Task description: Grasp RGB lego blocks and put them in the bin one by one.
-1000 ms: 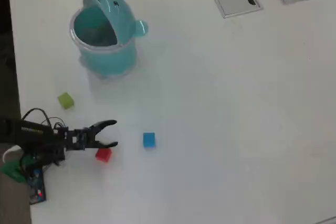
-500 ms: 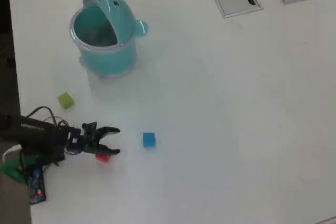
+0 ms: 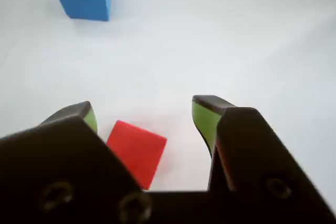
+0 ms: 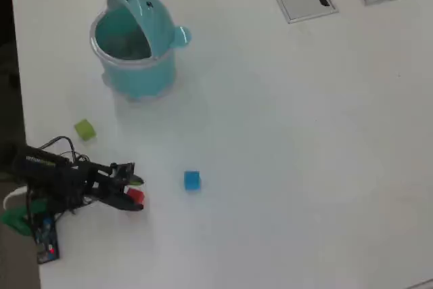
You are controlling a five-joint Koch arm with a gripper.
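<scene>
Red block (image 3: 135,151) sits between your gripper's (image 3: 147,116) spread jaws, not yet pinched.

You have the jaws standing wide on either side of the red block so a squeeze can take it; it lies nearer the left pad in the wrist view, with daylight on both sides. That view shows the gap; the overhead view shows most of the red block (image 4: 136,197) between the jaws (image 4: 135,193), and places it well below the open bin (image 4: 132,76), with the blue block (image 4: 192,180) to the red block's right and the yellow-green block (image 4: 84,129) up to its left.
</scene>
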